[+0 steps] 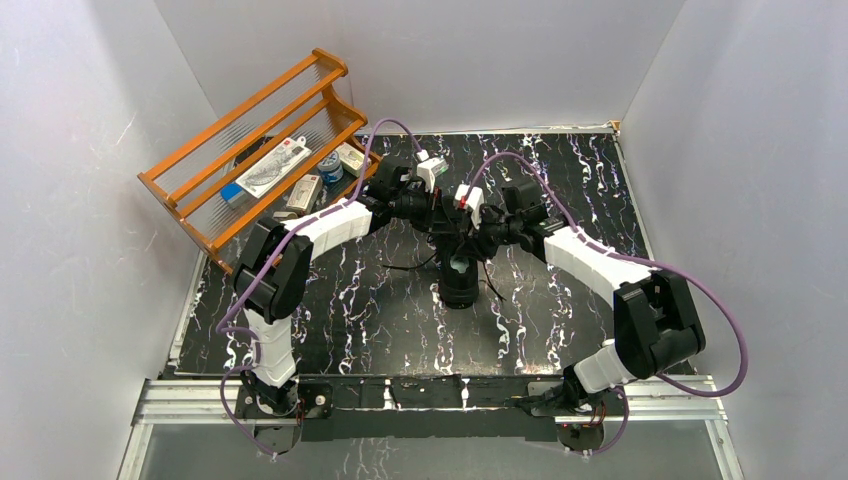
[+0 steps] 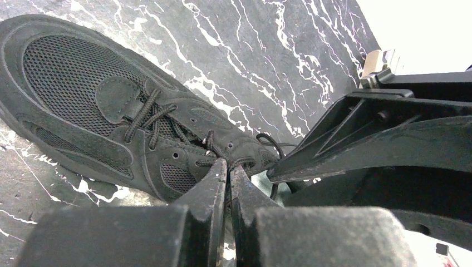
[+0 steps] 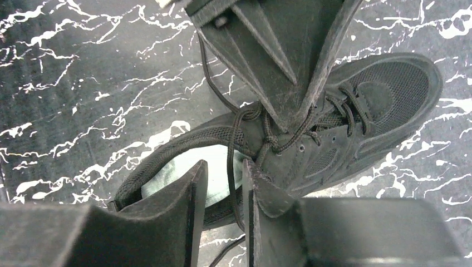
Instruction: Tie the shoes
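One black shoe [image 1: 459, 292] lies at the middle of the table [image 1: 330, 310], well clear of every edge, and both arms meet over its lacing. We judge the step in hand to be the first knot: the laces [image 3: 261, 136] cross in a loose tangle by the top eyelets, but no bow shows.

Our left end effector [image 2: 228, 165] is pressed together with its tips right at the eyelets. We cannot tell whether a strand is caught between them. Our right end effector [image 3: 222, 167] stands partly spread over the pale insole [image 3: 167, 175], with one strand hanging in the gap, not pinched.

Next, we think, the right must close on that strand and draw it away from the left to snug the crossing.

The laces are thin, round braided cord, limp and likely to slip. The upper is matte, suede-like panels around open mesh at the toe. The table is glossy black with white marble veining.
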{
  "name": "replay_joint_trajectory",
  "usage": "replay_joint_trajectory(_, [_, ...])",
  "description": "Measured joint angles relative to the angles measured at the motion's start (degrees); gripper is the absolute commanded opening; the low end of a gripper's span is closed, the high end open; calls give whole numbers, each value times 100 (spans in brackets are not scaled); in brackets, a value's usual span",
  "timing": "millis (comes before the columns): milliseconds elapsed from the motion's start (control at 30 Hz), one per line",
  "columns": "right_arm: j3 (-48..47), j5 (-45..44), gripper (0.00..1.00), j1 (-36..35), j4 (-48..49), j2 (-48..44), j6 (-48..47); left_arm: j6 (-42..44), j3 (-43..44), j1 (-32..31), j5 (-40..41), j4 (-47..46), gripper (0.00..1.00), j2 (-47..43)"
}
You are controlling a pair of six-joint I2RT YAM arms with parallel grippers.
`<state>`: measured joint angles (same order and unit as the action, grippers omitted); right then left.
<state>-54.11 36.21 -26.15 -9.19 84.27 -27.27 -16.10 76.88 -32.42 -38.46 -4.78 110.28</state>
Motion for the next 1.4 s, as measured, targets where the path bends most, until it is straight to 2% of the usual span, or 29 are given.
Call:
replay_joint_trajectory(133, [111, -203, 32, -28, 74, 0, 2, -4, 0, 0, -31, -17, 0, 0])
replay_joint_trajectory(200, [153, -275, 23, -57, 146, 2, 11, -17, 0, 0, -57, -37, 0, 0])
replay_joint_trajectory(300, [175, -404, 0, -90, 337, 11, 107, -26, 0, 4, -98, -35, 0, 0])
replay_joint_trajectory(533, [114, -817, 0, -98, 262, 11, 905, -160, 92, 109, -472, 20, 0, 17])
replay_joint_trajectory(800, [-129, -994, 0, -96, 35, 9, 2723, -785, 201, 387, -1421, -122, 0, 225])
replay_joint_trajectory(967, [-127, -1069, 0, -96, 181, 11, 3615, -863, 201, 413, -1641, -120, 0, 243])
replay_joint_trajectory(1033, [-122, -1102, 0, -96, 315, 31, 3919, -855, 201, 411, -1672, -101, 3, 243])
replay_joint_trajectory(1400, [-122, -1399, 0, -94, 474, 372, 4511, -553, 280, 415, -1690, 227, 11, 350])
